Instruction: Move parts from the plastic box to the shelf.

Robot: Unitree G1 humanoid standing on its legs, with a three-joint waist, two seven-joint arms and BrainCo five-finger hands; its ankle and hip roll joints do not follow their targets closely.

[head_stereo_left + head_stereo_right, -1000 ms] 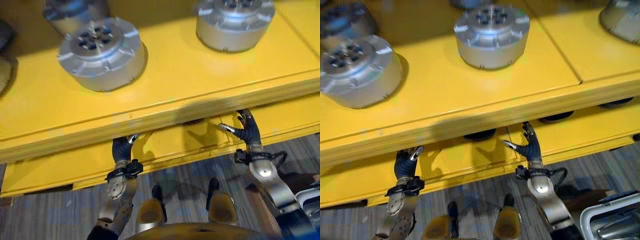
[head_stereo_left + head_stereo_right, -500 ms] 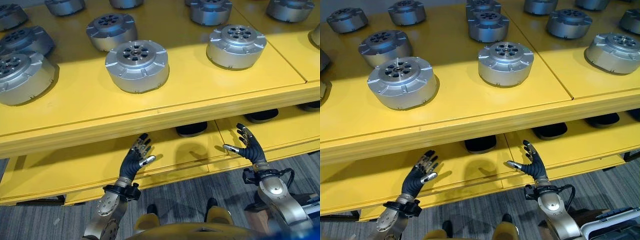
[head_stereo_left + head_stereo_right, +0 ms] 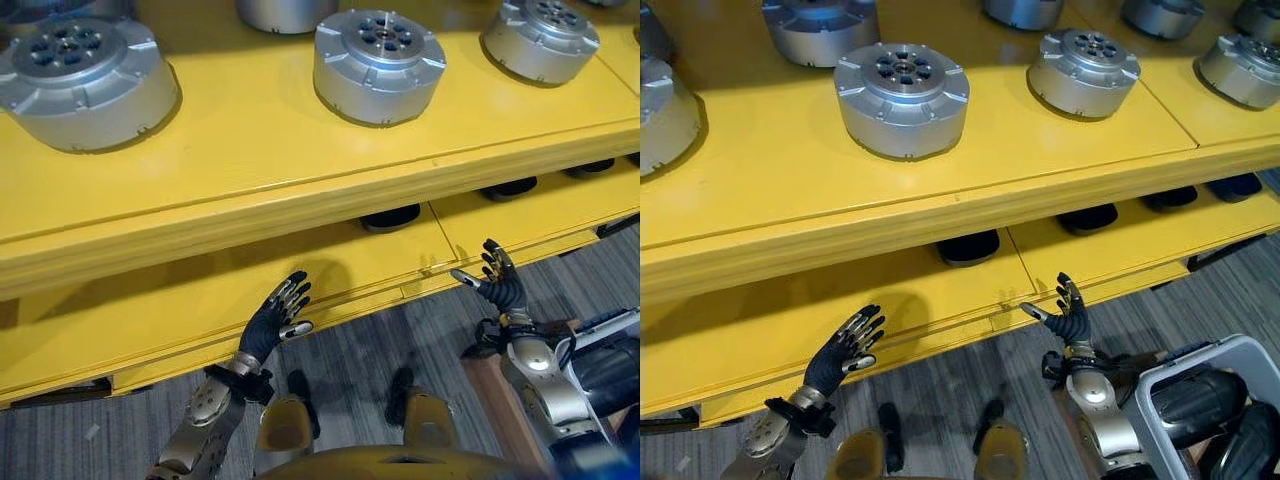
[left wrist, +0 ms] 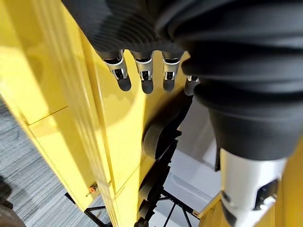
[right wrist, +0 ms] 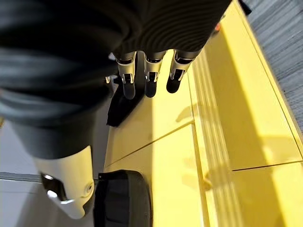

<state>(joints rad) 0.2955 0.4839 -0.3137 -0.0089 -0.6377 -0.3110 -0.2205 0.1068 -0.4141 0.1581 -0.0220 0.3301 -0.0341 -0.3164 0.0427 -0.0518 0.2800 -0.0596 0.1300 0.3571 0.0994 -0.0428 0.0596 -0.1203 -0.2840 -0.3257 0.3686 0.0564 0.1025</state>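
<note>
Several round silver metal parts stand on the yellow shelf's upper board [image 3: 230,190]; the nearest ones are a part [image 3: 378,64] at the middle and another part [image 3: 78,92] at the left. Dark long parts [image 3: 391,217] lie on the lower board under it. My left hand [image 3: 272,322] is open and empty, held in front of the lower board's edge. My right hand [image 3: 493,283] is also open and empty, just off the lower board's front edge further right. A grey plastic box [image 3: 1160,384] with dark parts [image 3: 1195,398] in it stands at the lower right, beside my right arm.
Grey carpet floor [image 3: 350,350] lies in front of the shelf. More silver parts [image 3: 1083,70] stand along the upper board toward the right. A wooden stand [image 3: 500,400] shows under the box.
The view has shifted lower and to the right, so more of the plastic box now shows. Both hands have come back a little from the lower board and stay open and empty.
</note>
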